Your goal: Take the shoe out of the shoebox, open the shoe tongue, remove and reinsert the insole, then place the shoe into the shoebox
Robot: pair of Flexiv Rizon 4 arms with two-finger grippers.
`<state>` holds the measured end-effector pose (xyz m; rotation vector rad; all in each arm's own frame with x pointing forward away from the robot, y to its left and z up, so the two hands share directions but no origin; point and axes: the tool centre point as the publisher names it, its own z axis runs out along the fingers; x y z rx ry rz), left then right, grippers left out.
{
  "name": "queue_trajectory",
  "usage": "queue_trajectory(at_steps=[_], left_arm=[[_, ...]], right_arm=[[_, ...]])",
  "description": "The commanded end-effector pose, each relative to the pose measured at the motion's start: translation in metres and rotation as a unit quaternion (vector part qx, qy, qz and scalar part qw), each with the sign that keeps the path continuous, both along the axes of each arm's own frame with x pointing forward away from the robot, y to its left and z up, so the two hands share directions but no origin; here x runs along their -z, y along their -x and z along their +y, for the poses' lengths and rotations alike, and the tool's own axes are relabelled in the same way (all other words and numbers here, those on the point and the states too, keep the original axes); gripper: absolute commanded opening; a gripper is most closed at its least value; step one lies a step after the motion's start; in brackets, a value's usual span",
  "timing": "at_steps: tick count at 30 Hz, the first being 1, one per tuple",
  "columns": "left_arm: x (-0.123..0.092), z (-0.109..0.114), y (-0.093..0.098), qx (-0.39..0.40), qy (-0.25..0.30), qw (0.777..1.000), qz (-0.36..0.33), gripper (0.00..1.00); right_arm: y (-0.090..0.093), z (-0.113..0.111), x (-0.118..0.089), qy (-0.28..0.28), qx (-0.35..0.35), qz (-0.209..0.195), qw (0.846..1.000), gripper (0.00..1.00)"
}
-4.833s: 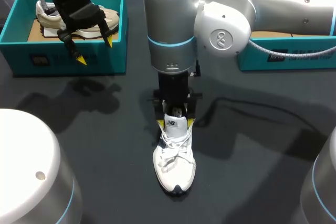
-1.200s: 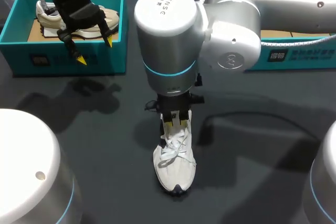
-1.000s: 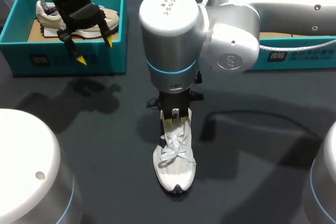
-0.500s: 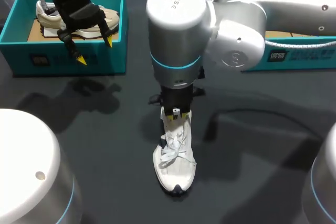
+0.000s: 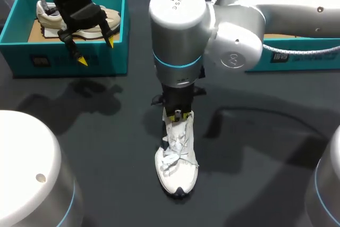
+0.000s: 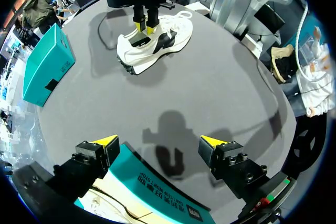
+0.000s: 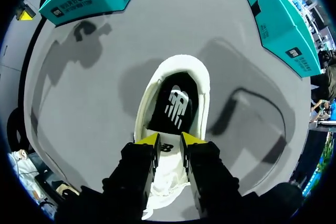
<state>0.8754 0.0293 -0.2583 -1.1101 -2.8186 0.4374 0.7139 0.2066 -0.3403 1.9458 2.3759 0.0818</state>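
A white shoe (image 5: 176,159) lies mid-table, toe toward the front edge. My right gripper (image 5: 178,114) stands over its heel end, shut on the white tongue (image 7: 167,149), which sits between both yellow tips. Ahead of the right gripper (image 7: 169,139) the shoe's mouth shows the black insole (image 7: 175,104) lying inside. My left gripper (image 5: 95,51) hangs open over the front wall of the teal shoebox (image 5: 64,63) at the back left, holding nothing. From the left gripper (image 6: 158,141) the white shoe (image 6: 157,38) shows far ahead, across the table.
A beige shoe (image 5: 79,22) lies inside the left shoebox. A second teal box (image 5: 289,58) stands at the back right, partly behind my right arm. My arms' white bases (image 5: 29,168) fill the front corners.
My right arm has shifted a little to the right and tilted, still holding the tongue. The shoe has stayed in place. The left arm has not moved.
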Motion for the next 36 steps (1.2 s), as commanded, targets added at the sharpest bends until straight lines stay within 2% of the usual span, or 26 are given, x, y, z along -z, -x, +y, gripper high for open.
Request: queue_trajectory(at_steps=[1,5,8,10,12,14,16,18,19,29,31,32,36], left_arm=[[0.0,0.001,0.0,0.0,-0.001,1.0,-0.001,1.0],[0.0,0.001,0.0,0.0,-0.001,1.0,-0.001,1.0],[0.0,0.001,0.0,0.0,-0.001,1.0,-0.001,1.0],[0.0,0.001,0.0,0.0,-0.001,1.0,-0.001,1.0],[0.0,0.001,0.0,0.0,-0.001,1.0,-0.001,1.0],[0.0,0.001,0.0,0.0,-0.001,1.0,-0.001,1.0],[0.0,0.001,0.0,0.0,-0.001,1.0,-0.001,1.0],[0.0,0.001,0.0,0.0,-0.001,1.0,-0.001,1.0],[0.0,0.001,0.0,0.0,-0.001,1.0,-0.001,1.0],[0.0,0.001,0.0,0.0,-0.001,1.0,-0.001,1.0],[0.0,0.001,0.0,0.0,-0.001,1.0,-0.001,1.0],[0.0,0.001,0.0,0.0,-0.001,1.0,-0.001,1.0],[0.0,0.001,0.0,0.0,-0.001,1.0,-0.001,1.0]], right_arm=[[0.008,-0.002,-0.019,0.007,-0.007,-0.01,1.0,0.27],[0.016,-0.003,-0.044,0.023,-0.047,-0.019,0.998,0.36],[0.017,-0.008,-0.055,0.028,-0.109,-0.033,0.993,0.44],[0.013,-0.01,-0.059,0.044,-0.183,-0.025,0.982,0.48],[0.008,-0.012,-0.063,0.063,-0.238,-0.009,0.969,0.83],[0.002,-0.012,-0.067,0.078,-0.299,-0.02,0.951,1.0],[-0.003,-0.011,-0.072,0.075,-0.378,-0.043,0.922,1.0],[-0.009,-0.012,-0.076,0.053,-0.478,-0.065,0.875,1.0],[-0.01,-0.013,-0.078,0.038,-0.505,-0.069,0.859,1.0],[-0.01,-0.013,-0.078,0.038,-0.505,-0.069,0.859,1.0],[-0.023,-0.008,-0.066,0.037,-0.543,-0.06,0.837,1.0],[-0.026,-0.008,-0.064,0.039,-0.544,-0.059,0.836,1.0],[-0.042,-0.009,-0.065,0.058,-0.569,-0.053,0.818,1.0]])
